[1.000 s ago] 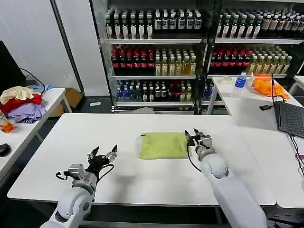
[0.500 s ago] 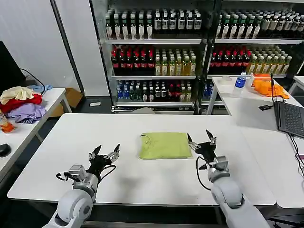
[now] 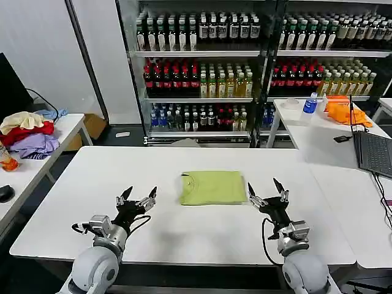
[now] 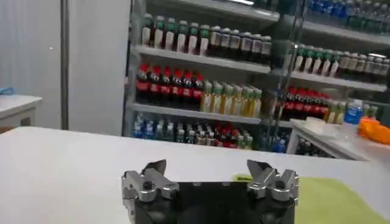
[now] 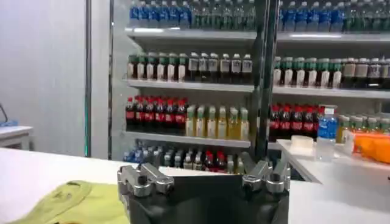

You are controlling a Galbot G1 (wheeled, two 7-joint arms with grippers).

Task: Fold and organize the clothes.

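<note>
Head view: lime T-shirt [image 3: 212, 187] lies folded in a flat rectangle mid-counter [image 3: 184, 236], collar at its left end. Left pincer [image 3: 137, 197] hangs near-left of it, wide open, empty, touching nothing. Right pincer [image 3: 267, 190] sits just right of the shirt, wide open, empty, clear of the cloth. Risk: a right fingertip could snag the shirt's edge and undo the fold. Left wrist view: left pincer [image 4: 210, 176] spread wide, shirt [image 4: 341, 201] beyond. Right wrist view: right pincer [image 5: 203, 175] spread wide, shirt [image 5: 76, 203] alongside.
</note>
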